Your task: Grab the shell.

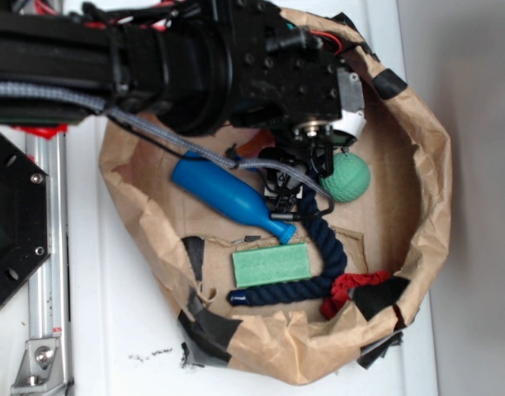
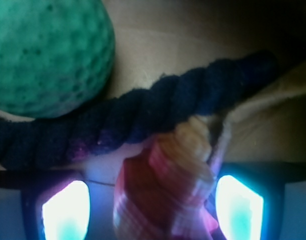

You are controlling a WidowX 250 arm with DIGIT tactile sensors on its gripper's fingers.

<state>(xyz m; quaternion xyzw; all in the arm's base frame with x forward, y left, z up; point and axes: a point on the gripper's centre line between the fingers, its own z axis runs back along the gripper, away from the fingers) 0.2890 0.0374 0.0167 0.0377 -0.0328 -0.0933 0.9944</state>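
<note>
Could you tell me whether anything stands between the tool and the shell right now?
Nothing visible does. In the wrist view the shell sits directly between the tool's two fingers. The dark blue rope lies across just beyond the shell's tip, with the green ball behind it.

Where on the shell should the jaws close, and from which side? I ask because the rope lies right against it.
Grip the shell across its wide knobbed body, coming straight down from above, as the gripper is placed in the wrist view. That part sits between the two fingers, while the narrow end runs up against the rope, probably leaving little room there.
</note>
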